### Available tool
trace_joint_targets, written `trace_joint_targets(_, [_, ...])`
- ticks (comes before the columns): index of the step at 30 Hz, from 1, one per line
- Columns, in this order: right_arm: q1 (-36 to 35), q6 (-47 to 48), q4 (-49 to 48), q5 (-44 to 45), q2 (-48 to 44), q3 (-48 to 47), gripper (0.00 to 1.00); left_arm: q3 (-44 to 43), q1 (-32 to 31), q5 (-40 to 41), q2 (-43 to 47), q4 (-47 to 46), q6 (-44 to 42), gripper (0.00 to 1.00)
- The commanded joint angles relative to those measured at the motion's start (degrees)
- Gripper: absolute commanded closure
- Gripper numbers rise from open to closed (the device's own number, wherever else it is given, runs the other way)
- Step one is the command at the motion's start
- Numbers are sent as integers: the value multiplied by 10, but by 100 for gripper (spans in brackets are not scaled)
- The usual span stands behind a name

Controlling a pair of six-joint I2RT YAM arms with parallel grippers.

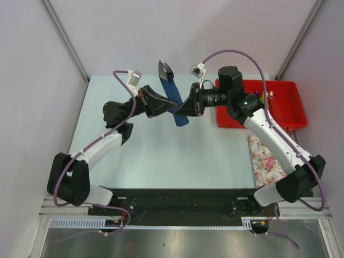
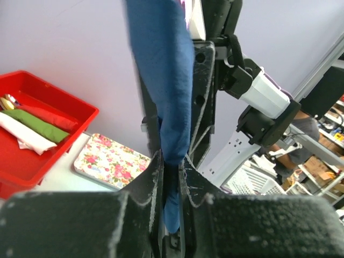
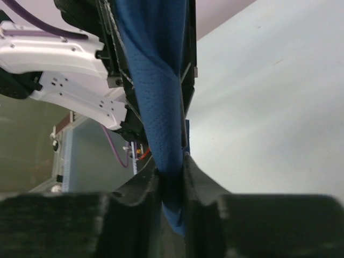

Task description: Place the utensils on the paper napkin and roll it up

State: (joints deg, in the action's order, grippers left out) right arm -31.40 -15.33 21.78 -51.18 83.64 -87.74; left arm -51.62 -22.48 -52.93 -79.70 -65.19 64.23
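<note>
while both arms reach toward the 12 o'clock side of the counter (image 1: 161,156), the paper napkin (image 1: 173,94) hangs between them as a dark blue roll, apparently raised off the surface. in the top view it slants from an upper end at about 11 o'clock to a lower end at about 5 o'clock. the utensils (image 1: 166,69) poke out of the upper end as dark grey tips; how many pieces are inside cannot be told. the left gripper (image 1: 167,107) comes in from 9 o'clock and the right gripper (image 1: 184,109) from 3 o'clock, and they meet on the lower half of the roll. in the left wrist view the left gripper (image 2: 172,166) has its black fingers (image 2: 153,183) pressed against both sides of the blue paper (image 2: 161,80), which rises toward 12 o'clock in front of the other arm's black fingers. in the right wrist view the right gripper (image 3: 171,174) likewise has its fingers (image 3: 201,183) clamped on the roll (image 3: 158,107), whose twisted paper climbs to 12 o'clock. a red bin (image 1: 285,99) sits at 2 o'clock on the counter; the left wrist view shows green, red and white rolls lying in it (image 2: 80,115). a pink-flowered white cloth (image 1: 266,156) lies flat at 3 o'clock, just beside the bin.
</note>
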Motion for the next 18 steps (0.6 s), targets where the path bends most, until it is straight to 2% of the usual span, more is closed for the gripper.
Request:
trace_joint_targets(1, [-2,-4,-22,-8,-5,-3,98,-6,-5,15,22,-42,3,100])
trace_joint_targets(5, [4,-7,-16,-2,-8,0,100,-8,-5,23,20,-33,-6,99])
trace_joint_targets(8, [15,-10,-10,5,-8,0,100,-12,-3,27,17,-21,-14,78])
trace_joint_targets(9, [20,-10,-8,6,-8,-1,100,-13,-3,27,17,-14,-19,64])
trace_joint_targets(10, [27,-11,-6,11,-8,-2,100,-14,0,28,17,-6,-24,54])
trace_joint_targets(12, [49,-20,-6,10,-7,-3,100,-13,3,31,25,28,-47,38])
trace_joint_targets(14, [65,-22,1,8,-7,-5,100,-11,12,33,34,60,-71,27])
trace_joint_targets(17, [100,-16,21,9,-11,3,100,-15,24,31,54,150,-146,23])
trace_joint_targets(18, [125,-11,27,6,-10,6,100,-16,25,30,60,206,-197,22])
